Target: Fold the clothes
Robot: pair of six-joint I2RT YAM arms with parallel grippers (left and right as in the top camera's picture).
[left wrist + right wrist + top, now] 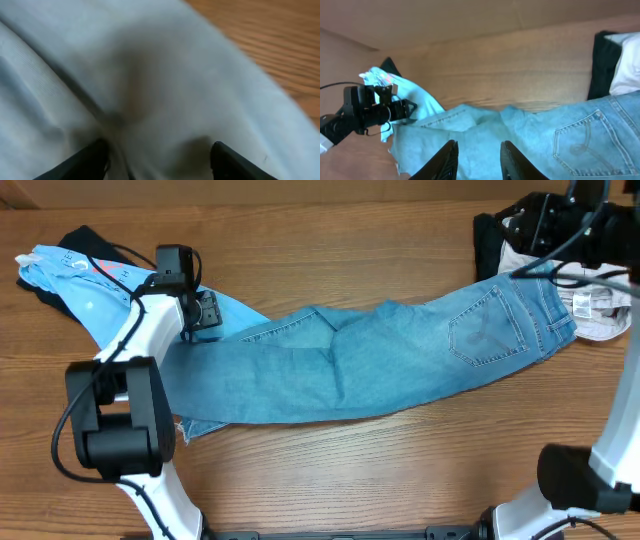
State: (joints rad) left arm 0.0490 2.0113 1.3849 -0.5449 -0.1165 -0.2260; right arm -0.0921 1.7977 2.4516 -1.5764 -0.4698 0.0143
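Light-blue jeans (pixel 380 365) lie stretched across the table, hems at the left and waist with a stitched back pocket (pixel 487 328) at the right. My left gripper (pixel 203 312) sits low over the leg end. Its wrist view shows blurred pale T-shirt cloth with bare wood at the upper right, and the left gripper (pixel 157 156) stands open with cloth below it. My right gripper (pixel 530 240) hovers above the waist end. In its own view the right gripper (pixel 479 156) is open over the jeans (pixel 530 135), holding nothing.
A pale-blue printed T-shirt (pixel 60 270) and a black garment (pixel 85 242) lie at the far left. At the far right are another black garment (pixel 488 242) and a white one (pixel 600 310). The left arm's base (pixel 246 533) stands at the front left.
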